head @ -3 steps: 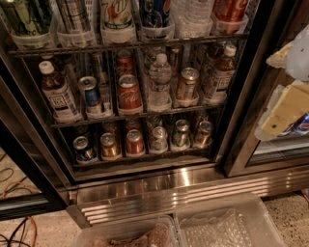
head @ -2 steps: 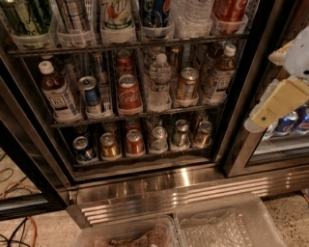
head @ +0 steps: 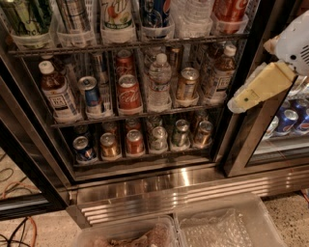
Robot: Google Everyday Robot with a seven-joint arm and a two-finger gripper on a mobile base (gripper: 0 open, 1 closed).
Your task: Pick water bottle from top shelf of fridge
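hanging claw by the right door frame, water bottle up on the top shelf

starting at the far left, orange and black cables (head: 17, 226) lie on the speckled floor beside the fridge (head: 159, 185), whose ribbed steel base runs along the bottom. the top shelf (head: 96, 47), a dark wire rack with clear cup holders, carries a green bottle (head: 19, 17), a silver can (head: 75, 17), a green-and-white soda bottle (head: 116, 17), a blue pepsi bottle (head: 155, 13), then the water bottle (head: 192, 14) and a red soda bottle (head: 231, 10). the water bottle stands upright in its holder, second from the right, with only its clear ribbed lower body in view.

on the rack below stand a brown tea bottle (head: 55, 91), a blue can (head: 91, 94), a red cola can (head: 128, 89), a small white-capped water bottle (head: 159, 83), a gold can (head: 187, 83) and a second tea bottle (head: 220, 72). the bottom rack holds a row of small cans (head: 145, 140). two clear plastic bins (head: 227, 224) sit in front of the steel base.

further right, the claw (head: 241, 100) hangs in front of the black door frame, outside the racks, lower than the top shelf and well apart from the water bottle; it is fully open. behind it, blue cans (head: 289, 118) sit in the neighbouring compartment.
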